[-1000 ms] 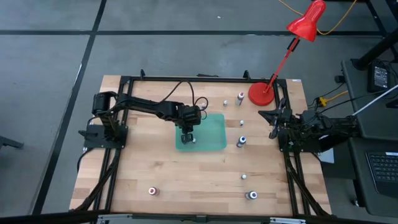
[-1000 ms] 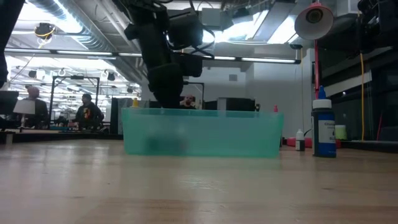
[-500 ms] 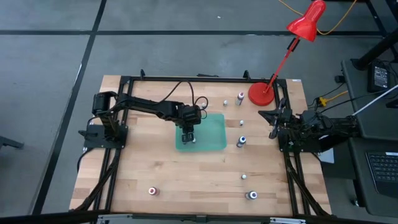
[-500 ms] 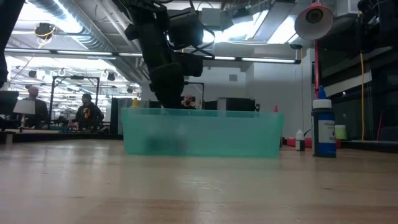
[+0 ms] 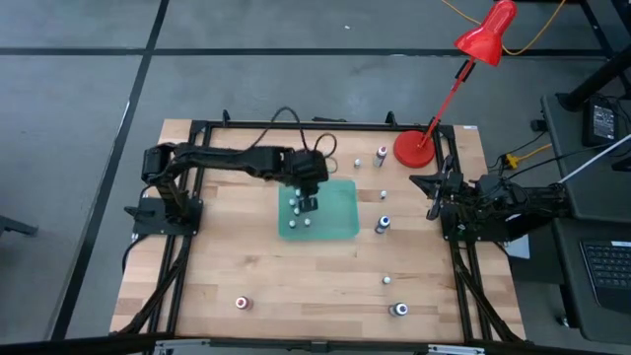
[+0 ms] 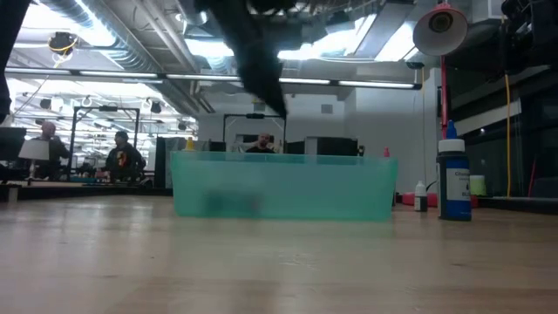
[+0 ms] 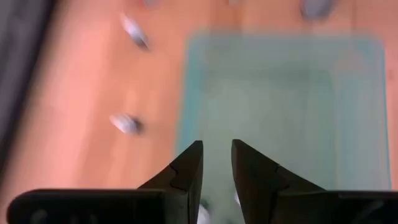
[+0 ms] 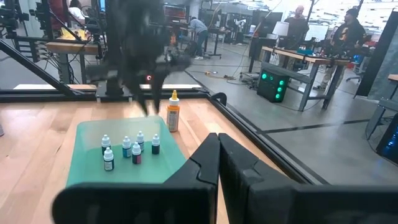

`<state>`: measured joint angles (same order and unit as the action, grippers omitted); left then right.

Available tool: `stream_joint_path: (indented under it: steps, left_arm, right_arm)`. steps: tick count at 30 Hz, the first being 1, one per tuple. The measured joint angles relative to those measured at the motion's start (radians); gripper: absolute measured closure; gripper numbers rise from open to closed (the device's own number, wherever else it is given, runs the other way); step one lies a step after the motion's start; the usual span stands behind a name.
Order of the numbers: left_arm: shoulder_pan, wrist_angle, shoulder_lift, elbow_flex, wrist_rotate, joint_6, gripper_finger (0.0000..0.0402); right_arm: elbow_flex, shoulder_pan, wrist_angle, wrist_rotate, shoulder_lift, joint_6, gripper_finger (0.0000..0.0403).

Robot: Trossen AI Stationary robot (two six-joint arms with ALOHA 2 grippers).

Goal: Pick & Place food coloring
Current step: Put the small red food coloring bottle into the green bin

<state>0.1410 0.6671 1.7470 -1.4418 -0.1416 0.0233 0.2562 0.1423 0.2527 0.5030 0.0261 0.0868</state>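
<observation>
Green and shallow, the tray (image 5: 335,212) sat mid-table with a cluster of six small bottles (image 8: 130,150) standing inside it near one end. Above that cluster hovered the left gripper (image 5: 308,204), its fingers (image 7: 186,171) a little apart and holding nothing. More bottles (image 5: 384,224) stood loose on the wood between the tray and the right gripper (image 5: 431,191), which waited at the table's right edge, fingers together, beside the red lamp (image 5: 416,148).
</observation>
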Motion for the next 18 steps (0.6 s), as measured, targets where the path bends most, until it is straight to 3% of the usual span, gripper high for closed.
stream_joint_path:
  steps: [4, 7, 18]
  left_arm:
    - [0.04, 0.053, 0.001, -0.133, -0.057, 0.044, 0.0314]
    - [0.101, 0.095, 0.011, -0.194, -0.032, 0.044, 0.0301]
    - [0.308, 0.117, 0.097, -0.244, 0.092, 0.113, 0.0199]
  right_arm:
    - [0.0, 0.0, 0.001, 0.0, 0.0, 0.0, 0.0391]
    - [0.0, 0.0, 0.0, 0.0, 0.0, 0.0, 0.0391]
    - [0.0, 0.0, 0.001, 0.0, 0.0, 0.0, 0.0391]
